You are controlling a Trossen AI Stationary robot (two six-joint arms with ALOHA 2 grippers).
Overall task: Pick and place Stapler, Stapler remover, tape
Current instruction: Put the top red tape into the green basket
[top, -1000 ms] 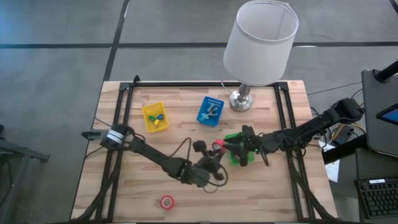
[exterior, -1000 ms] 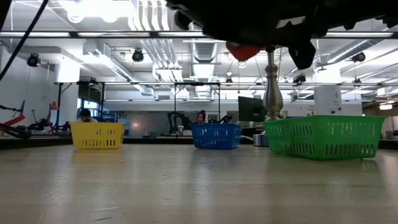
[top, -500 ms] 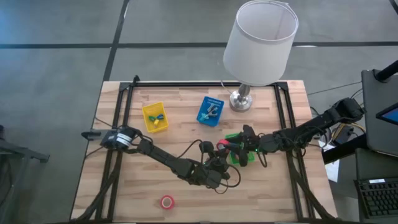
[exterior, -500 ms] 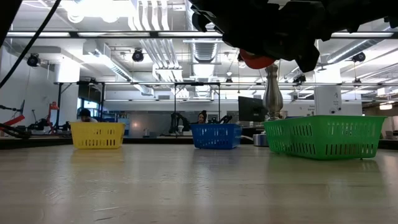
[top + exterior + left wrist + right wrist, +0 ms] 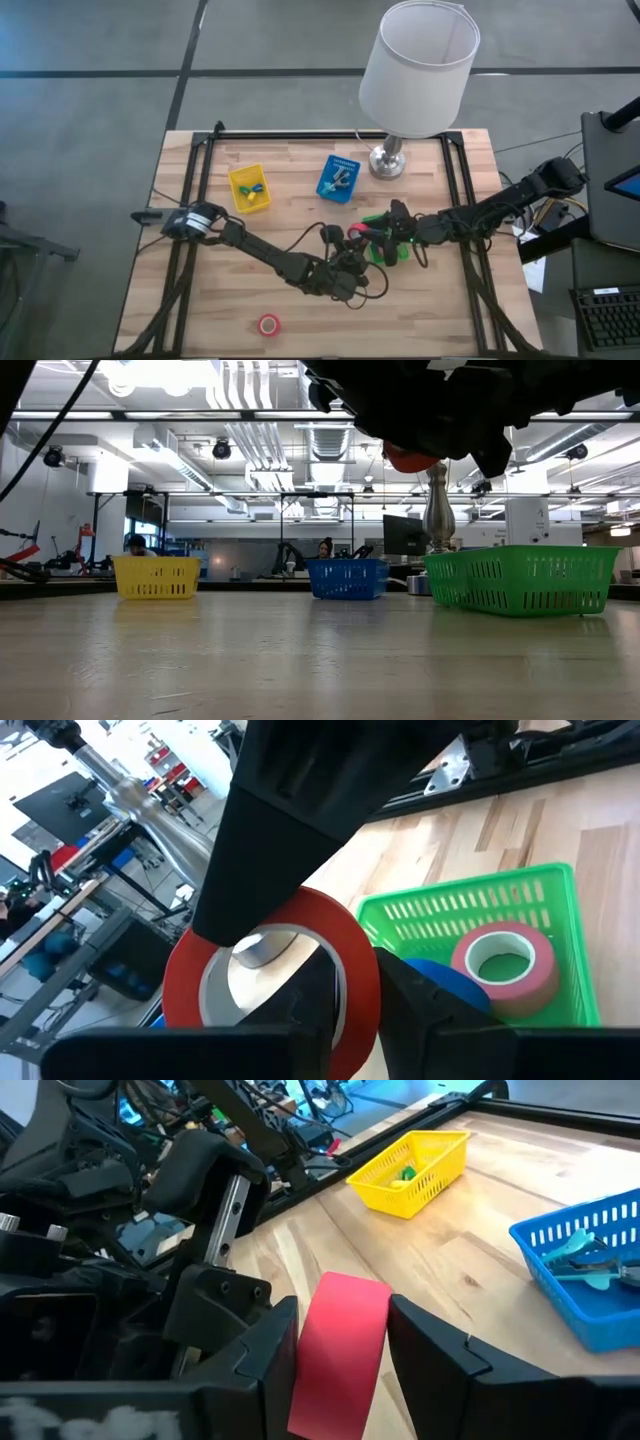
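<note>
A red tape roll (image 5: pixel 352 235) hangs in the air just left of the green tray (image 5: pixel 391 254), between both grippers. My left gripper (image 5: pixel 345 242) reaches it from the near side and is shut on it. My right gripper (image 5: pixel 366 236) comes from the right, over the tray, and is shut on the same roll (image 5: pixel 340 1350). In the left wrist view a pink roll (image 5: pixel 503 960) and a blue roll (image 5: pixel 440 982) lie flat in the green tray (image 5: pixel 460 905). Another red roll (image 5: pixel 268 323) lies flat near the table's near edge. My left gripper (image 5: pixel 355 1020) pinches the roll's wall (image 5: pixel 356 982) at its lower rim, one finger inside the ring and one outside, slanting up from the near side. The roll stands on edge, lifted clear of the table (image 5: pixel 410 457). My right gripper (image 5: pixel 340 1375) has one finger against each flat side of the roll, and its red outer band (image 5: pixel 345 1320) shows between them. It comes level from the table's right. One finger covers the ring's upper part in the left wrist view.
A yellow tray (image 5: pixel 250 188) and a blue tray (image 5: pixel 339 178) holding small tools stand toward the far edge. A lamp with a white shade (image 5: pixel 418 65) has its base (image 5: pixel 387 162) beside the blue tray. Bare wood lies near the roll on the table.
My left gripper has moved toward the table's right with the red roll, closing on my right gripper and the green tray. Most of this happened in the first half second, and since then both arms have stayed about still.
</note>
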